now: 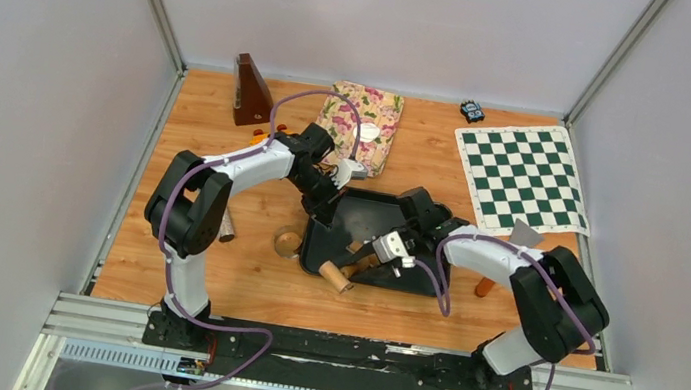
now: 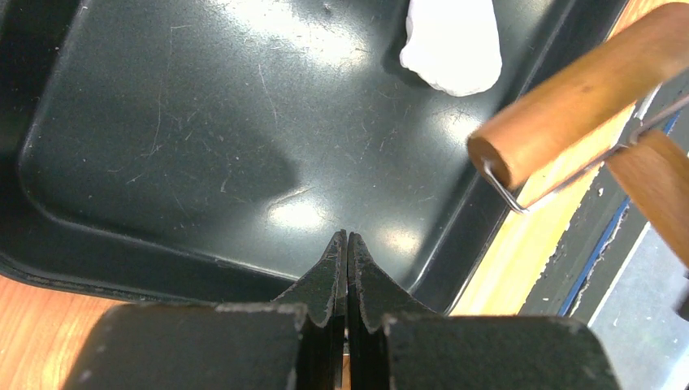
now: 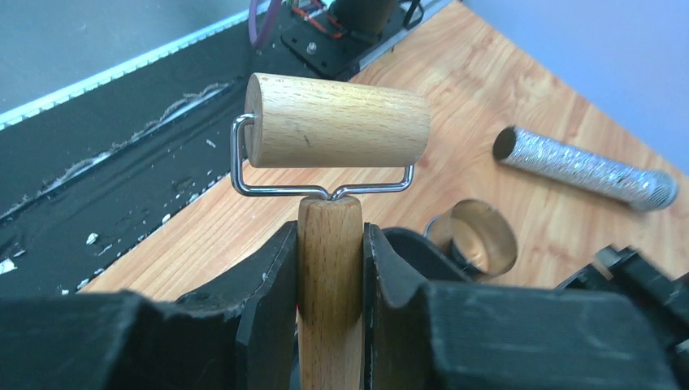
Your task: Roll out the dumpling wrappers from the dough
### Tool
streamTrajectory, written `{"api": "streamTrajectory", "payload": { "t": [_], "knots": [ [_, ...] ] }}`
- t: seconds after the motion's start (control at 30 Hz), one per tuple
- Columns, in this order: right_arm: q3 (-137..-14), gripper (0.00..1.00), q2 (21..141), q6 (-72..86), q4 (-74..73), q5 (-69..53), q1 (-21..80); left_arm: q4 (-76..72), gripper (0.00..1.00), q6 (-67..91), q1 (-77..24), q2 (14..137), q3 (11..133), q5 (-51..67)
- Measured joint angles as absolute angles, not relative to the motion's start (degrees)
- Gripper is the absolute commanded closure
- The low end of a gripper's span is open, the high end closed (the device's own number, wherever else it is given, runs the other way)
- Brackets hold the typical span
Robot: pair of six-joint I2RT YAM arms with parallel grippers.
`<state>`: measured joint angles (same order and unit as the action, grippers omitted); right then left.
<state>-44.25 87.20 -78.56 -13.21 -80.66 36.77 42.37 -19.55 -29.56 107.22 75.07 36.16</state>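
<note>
Dough (image 2: 451, 41), a rough white lump, lies on the scratched floor of the black tray (image 2: 203, 122), close to one side wall. The left gripper (image 2: 347, 240) hangs low over the tray's rim, well apart from the lump, its jaws pressed together with nothing between them. The right gripper (image 3: 329, 244) pinches the wooden handle of a small roller (image 3: 337, 122). Its jaws are tight on both sides of the handle, and the barrel stands out past the fingertips on its wire yoke. Seen from above, the barrel sits over the tray's near-left edge.

On the table (image 1: 259, 285) just left of the tray stands a metal ring cutter (image 3: 475, 236), and a silvery tube (image 3: 585, 166) lies further left. A small round white spot on the flowered cloth (image 1: 379, 104) behind the tray may be a dumpling wrapper (image 1: 367, 131), though it is too small to be sure. A metronome (image 1: 251, 92) and a chessboard mat (image 1: 520, 176) lie along the back of the table.
</note>
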Motion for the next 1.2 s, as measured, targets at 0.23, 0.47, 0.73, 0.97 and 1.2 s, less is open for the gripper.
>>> {"api": "streamTrajectory", "payload": {
  "t": [0.23, 0.47, 0.73, 0.97, 1.2],
  "knots": [
    [-41.6, 1.0, 91.7, -79.4, -10.8, -79.2, 34.8, 42.5, 1.0, -19.7, -29.6, 107.2, 75.1, 36.2],
    [-41.6, 1.0, 92.8, -79.6, -8.7, -78.9, 28.6, 42.5, 1.0, -19.7, -29.6, 107.2, 75.1, 36.2],
    [-41.6, 1.0, 93.1, -78.8, -8.6, -75.9, 25.8, 42.5, 1.0, -19.7, -29.6, 107.2, 75.1, 36.5],
    [-48.6, 1.0, 83.4, -59.3, -12.0, -64.3, 24.6, 45.1, 0.72, -20.0, -29.6, 103.7, 77.1, 35.4],
    [-72.3, 1.0, 76.9, -38.5, -23.4, -48.0, 24.3, 48.6, 0.24, -22.1, -27.9, 94.9, 86.4, 33.7]
  ]
}}
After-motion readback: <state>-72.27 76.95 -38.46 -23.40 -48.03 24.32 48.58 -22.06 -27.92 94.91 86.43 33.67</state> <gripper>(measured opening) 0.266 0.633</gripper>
